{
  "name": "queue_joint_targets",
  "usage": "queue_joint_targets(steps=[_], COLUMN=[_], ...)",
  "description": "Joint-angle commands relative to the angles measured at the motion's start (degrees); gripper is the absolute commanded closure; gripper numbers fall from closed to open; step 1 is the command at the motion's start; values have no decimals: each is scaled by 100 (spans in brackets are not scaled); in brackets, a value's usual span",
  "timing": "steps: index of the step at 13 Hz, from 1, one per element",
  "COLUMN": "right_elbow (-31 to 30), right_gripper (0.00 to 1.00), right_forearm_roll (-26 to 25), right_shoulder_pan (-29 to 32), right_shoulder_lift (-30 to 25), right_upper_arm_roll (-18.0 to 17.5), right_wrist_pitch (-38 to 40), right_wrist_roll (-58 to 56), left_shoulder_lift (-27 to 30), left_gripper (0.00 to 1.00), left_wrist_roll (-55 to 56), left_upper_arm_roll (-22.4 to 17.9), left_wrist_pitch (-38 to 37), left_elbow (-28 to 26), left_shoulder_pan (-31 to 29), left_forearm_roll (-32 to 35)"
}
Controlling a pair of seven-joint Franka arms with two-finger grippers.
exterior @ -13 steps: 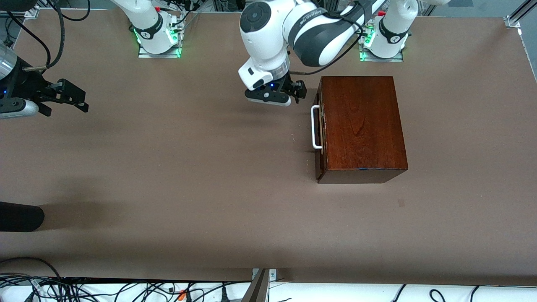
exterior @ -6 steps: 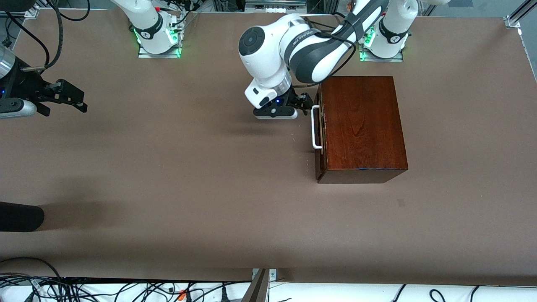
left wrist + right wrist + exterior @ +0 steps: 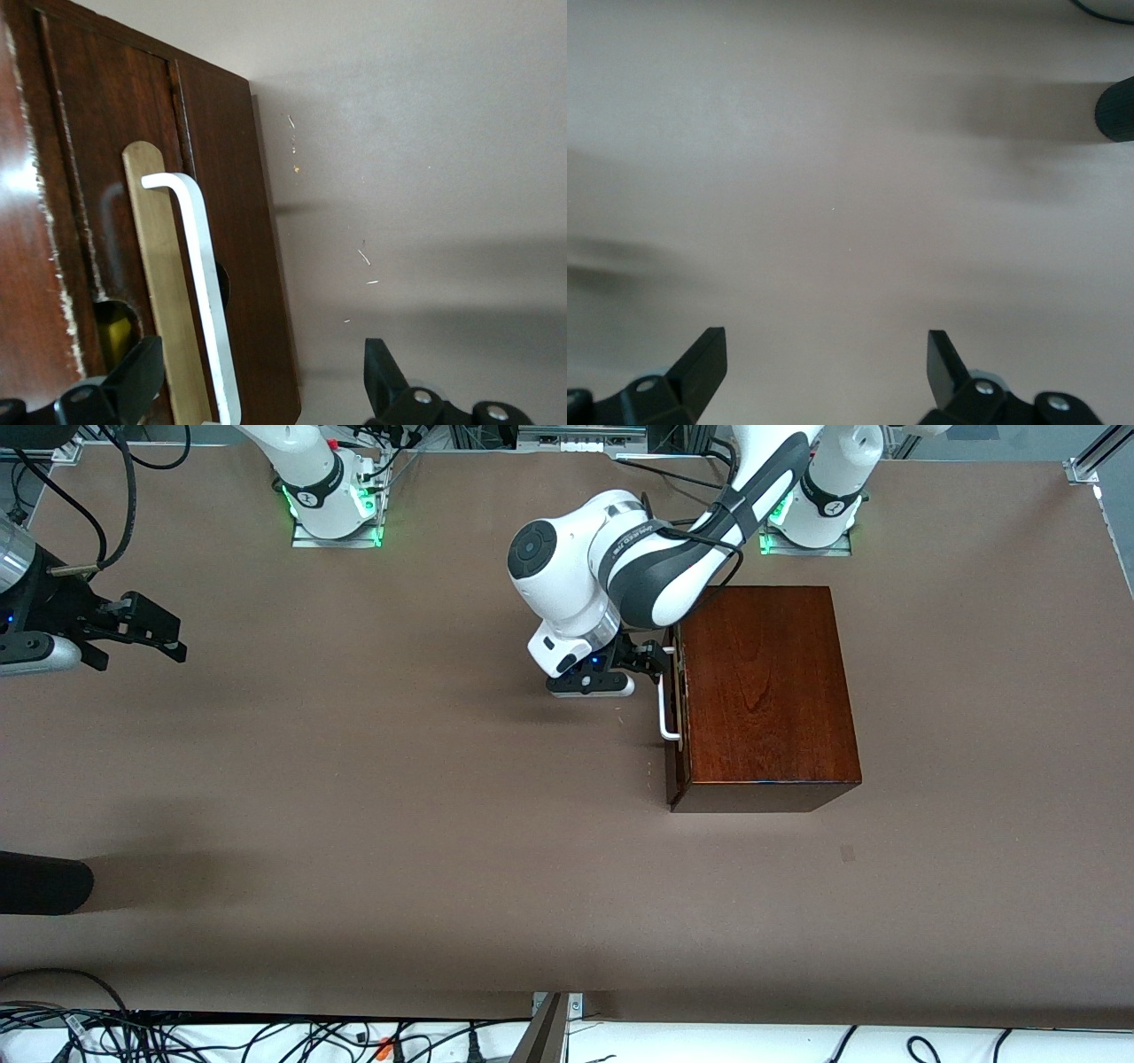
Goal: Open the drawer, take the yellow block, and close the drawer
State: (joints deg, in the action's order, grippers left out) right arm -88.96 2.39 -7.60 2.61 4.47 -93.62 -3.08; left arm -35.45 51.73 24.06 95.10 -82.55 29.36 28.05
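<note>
1. Black fingers of the left gripper stand spread apart, grasping nothing; in the left wrist view the white handle runs between them, nearer one finger, with no clear contact.
2. That handle is fixed to the dark front of the drawer, which sits pushed into the wooden box; the front faces the right arm's end of the table.
3. The left gripper is just in front of the drawer, at the end of the handle that lies farther from the front camera.
4. No yellow block shows in any view; only a dim yellowish patch appears through a notch in the drawer front.
5. The right gripper waits over the bare table at the right arm's end, its fingers spread wide and holding nothing.
</note>
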Motion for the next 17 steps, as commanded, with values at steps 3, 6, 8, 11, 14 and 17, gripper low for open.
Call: queue_joint_targets(steps=[3,6,8,11,14,17], right_elbow=[46,28,20,11,11,11], right_gripper=[0,0,0,0,0,0], right_forearm_roll=[-37,-28,-19,-19,-19,-19], right_shoulder_pan=[-5,21,48,48,48,48], right_shoulder_lift=[-23,-24,-23,-23,-23,-23], right_upper_arm_roll=[-25,19,98,98,98,98], right_wrist_pitch=[55,64,64,72,64,64], right_wrist_roll=[-8,-17,-17,-26,-26,-26], left_shoulder_lift=[-198,-356,-401,-488,-568,-603], left_gripper=[0,0,0,0,0,0], left_wrist_roll=[171,600,734,716,716,716], left_upper_arm_roll=[-59,-94,-94,-94,-85,-85], left_wrist_pitch=[-9,96,167,184,280,308], left_elbow=[2,2,3,2,2,2], left_shoulder_pan=[-18,-18,-10,-1,-1,26], left_forearm_roll=[324,447,508,631,737,728])
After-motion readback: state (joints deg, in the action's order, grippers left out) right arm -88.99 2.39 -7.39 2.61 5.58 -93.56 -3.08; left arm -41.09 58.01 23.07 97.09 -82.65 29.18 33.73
